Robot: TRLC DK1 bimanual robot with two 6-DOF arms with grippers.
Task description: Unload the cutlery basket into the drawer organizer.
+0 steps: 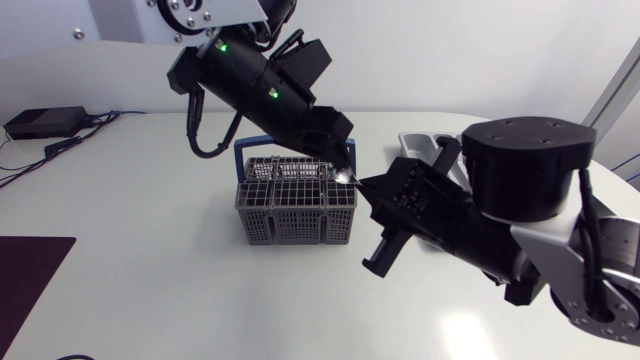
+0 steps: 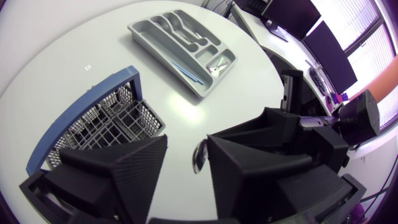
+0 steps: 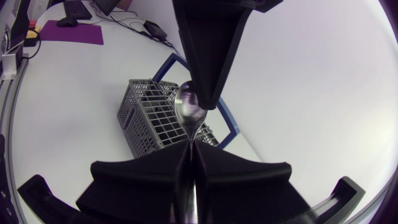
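Observation:
A grey cutlery basket [image 1: 295,210] with a blue handle stands mid-table; it is also in the left wrist view [image 2: 99,127] and the right wrist view [image 3: 155,115]. A metal spoon [image 3: 188,106] hangs above the basket's right end. My right gripper [image 3: 189,146] is shut on its handle, bowl pointing away from it. My left gripper [image 2: 186,152] stands open around the spoon's bowl [image 2: 200,155], its fingers apart. From overhead both grippers, left [image 1: 340,160] and right [image 1: 368,185], meet at the spoon [image 1: 346,177]. The grey drawer organizer [image 2: 186,68] lies to the right of the basket.
The organizer [image 1: 420,140] is mostly hidden behind my right arm in the head view; several compartments hold cutlery [image 2: 174,23]. A black box [image 1: 45,122] with cables sits at the far left, and a dark mat [image 1: 25,275] lies at the left front edge.

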